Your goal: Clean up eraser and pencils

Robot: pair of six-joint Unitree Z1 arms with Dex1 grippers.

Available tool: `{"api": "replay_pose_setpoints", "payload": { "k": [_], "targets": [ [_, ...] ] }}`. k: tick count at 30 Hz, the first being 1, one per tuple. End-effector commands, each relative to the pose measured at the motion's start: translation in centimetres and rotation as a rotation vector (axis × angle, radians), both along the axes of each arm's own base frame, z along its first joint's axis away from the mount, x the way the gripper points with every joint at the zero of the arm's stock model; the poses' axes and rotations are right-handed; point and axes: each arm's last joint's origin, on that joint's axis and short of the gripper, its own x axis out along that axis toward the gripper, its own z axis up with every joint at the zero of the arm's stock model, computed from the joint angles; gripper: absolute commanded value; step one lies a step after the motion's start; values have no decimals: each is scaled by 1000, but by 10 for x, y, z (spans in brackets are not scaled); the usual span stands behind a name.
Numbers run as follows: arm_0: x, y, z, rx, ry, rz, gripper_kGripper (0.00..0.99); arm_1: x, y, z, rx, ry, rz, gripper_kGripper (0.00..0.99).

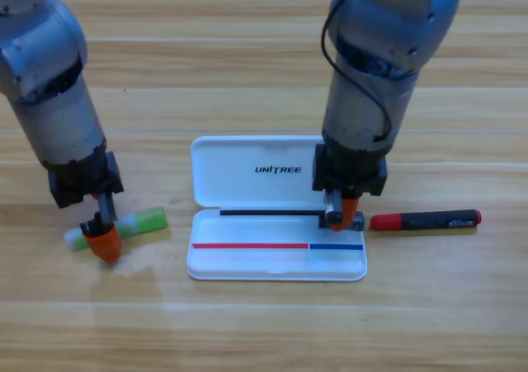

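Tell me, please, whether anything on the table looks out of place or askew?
Both pencils lie outside the open white case. The green pencil sits tilted left of it, under the left gripper. The red-and-black pencil lies level on the right. The right gripper points down at the case's right edge. What looks like a dark eraser shows in the right gripper.

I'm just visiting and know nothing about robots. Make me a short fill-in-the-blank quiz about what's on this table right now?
1. The left gripper is down at the ____ pencil.
2. The red-black pencil lies on the table to the ____ of the white case.
3. The case's lid is ____.
4. The right gripper is at the case's ____ edge.

Missing words: green; right; open; right
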Motion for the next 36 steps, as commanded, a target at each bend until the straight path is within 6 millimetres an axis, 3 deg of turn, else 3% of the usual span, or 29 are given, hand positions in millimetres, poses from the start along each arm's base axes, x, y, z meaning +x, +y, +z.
{"api": "replay_pose_setpoints", "payload": {
  "k": [1,5,10,13,15,25,26,28,29,30,33,36],
  "targets": [
    [6,4,-29,30,53,11,990,-3,16,-41,-77,66,33,0],
    [8,3,-35,30,53,9,951,-7,17,-42,-83,74,39,0],
    [10,1,-34,14,43,5,742,-12,18,-49,-96,95,47,0],
    [9,1,-34,7,48,-30,422,-13,19,-54,-106,102,51,0],
    [10,1,-32,4,44,-52,0,-15,20,-55,-110,104,56,0],
    [0,8,-9,22,11,-104,0,-16,19,-64,-126,126,56,0],
    [-1,8,-5,19,4,-107,0,-16,19,-64,-128,126,54,98],
    [-2,9,3,18,-7,-109,0,-15,17,-61,-133,109,52,575],
    [-1,9,10,18,-7,-109,0,-15,15,-55,-128,93,51,758],
    [-1,9,19,19,-13,-109,0,-16,13,-45,-115,76,50,856],
    [1,8,56,15,-33,-107,0,-24,-5,5,-70,9,42,963],
    [0,3,100,1,-68,-115,0,-38,-35,57,-22,-31,25,990]
  ]
}}
